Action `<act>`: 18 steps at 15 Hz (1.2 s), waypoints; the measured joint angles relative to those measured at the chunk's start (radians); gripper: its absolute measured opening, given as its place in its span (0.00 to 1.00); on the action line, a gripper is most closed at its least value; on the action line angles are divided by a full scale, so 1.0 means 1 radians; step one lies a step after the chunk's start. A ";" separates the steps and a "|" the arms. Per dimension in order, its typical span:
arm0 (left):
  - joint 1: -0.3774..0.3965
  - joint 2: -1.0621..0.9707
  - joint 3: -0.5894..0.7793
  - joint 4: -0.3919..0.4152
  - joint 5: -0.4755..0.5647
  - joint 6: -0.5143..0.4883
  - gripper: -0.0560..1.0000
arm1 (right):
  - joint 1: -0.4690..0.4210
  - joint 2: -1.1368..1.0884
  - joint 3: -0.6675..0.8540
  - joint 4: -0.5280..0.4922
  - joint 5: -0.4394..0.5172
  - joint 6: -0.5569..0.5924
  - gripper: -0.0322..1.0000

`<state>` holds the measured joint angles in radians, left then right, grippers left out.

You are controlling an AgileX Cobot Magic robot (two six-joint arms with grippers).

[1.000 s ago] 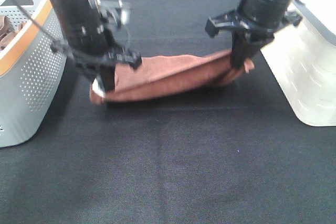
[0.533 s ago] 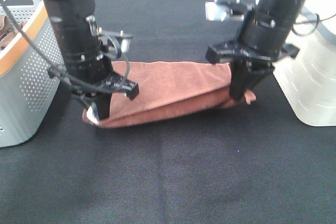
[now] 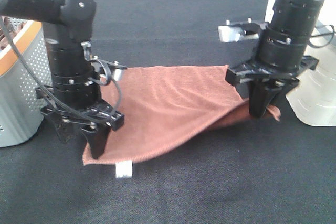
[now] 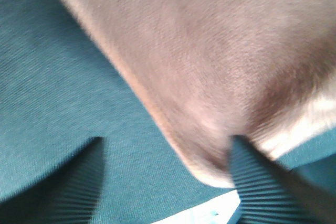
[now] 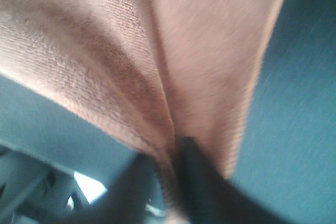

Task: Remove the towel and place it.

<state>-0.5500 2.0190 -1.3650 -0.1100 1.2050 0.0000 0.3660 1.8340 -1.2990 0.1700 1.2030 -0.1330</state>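
- The grey basket [image 3: 23,90] with an orange rim stands at the 9 o'clock edge of the high view, on the black table [image 3: 210,192].
- The left gripper [image 3: 97,148] points down, just beside the basket, at the 8 o'clock corner of the towel [image 3: 168,103].
- In the left wrist view its fingers [image 4: 262,182] stand wide apart. The bare table shows between them, and the rounded corner of the towel reaches only one finger. Nothing is held between the two fingers.
- A small white tag [image 3: 124,170] lies on the table at the 7 o'clock corner of the towel, near this gripper.
- The towel is rust-brown and lies spread in the middle of the table, between the two arms. Its far edge, toward 12 o'clock, is flat. A long fold runs from the near edge up to the 3 o'clock corner.
- The right gripper [image 3: 263,109] points down at this 3 o'clock corner. In the right wrist view its fingers are closed narrow, with the bunched cloth pinched between them, so it is holding the towel.
- A white basket [image 3: 315,100] stands at the 3 o'clock edge of the view, just behind the right arm.
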 joint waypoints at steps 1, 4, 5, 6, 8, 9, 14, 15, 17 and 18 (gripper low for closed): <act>-0.011 0.000 0.000 0.000 0.000 0.012 0.71 | 0.000 0.000 0.005 0.001 0.006 0.000 0.47; -0.017 0.000 0.000 0.000 0.001 0.033 0.72 | 0.000 0.000 0.006 0.023 0.010 0.000 0.66; -0.017 0.000 0.000 0.000 0.001 0.035 0.72 | 0.000 0.000 0.006 0.023 0.010 -0.001 0.67; -0.017 0.000 0.000 0.000 0.001 0.037 0.74 | 0.000 0.000 0.006 0.023 0.010 -0.001 0.67; -0.017 0.000 0.000 0.000 0.001 0.038 0.77 | 0.000 0.000 0.006 0.023 0.010 -0.001 0.67; -0.017 0.000 0.000 0.000 0.001 0.038 0.80 | 0.000 0.000 0.006 0.023 0.010 -0.001 0.67; -0.017 -0.093 0.081 0.057 0.001 0.038 0.81 | 0.000 0.000 0.006 0.023 0.010 -0.001 0.68; -0.017 -0.118 0.102 0.071 0.001 0.038 0.81 | 0.000 0.000 0.006 0.023 0.010 -0.001 0.68; -0.017 -0.131 0.106 0.098 0.001 0.038 0.81 | 0.000 -0.003 0.006 0.023 0.010 -0.001 0.68; -0.017 -0.131 0.106 0.104 0.001 0.038 0.81 | 0.000 -0.009 0.006 0.023 0.010 -0.001 0.68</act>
<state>-0.5670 1.8880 -1.2590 -0.0060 1.2060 0.0380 0.3660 1.8250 -1.2930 0.1930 1.2130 -0.1340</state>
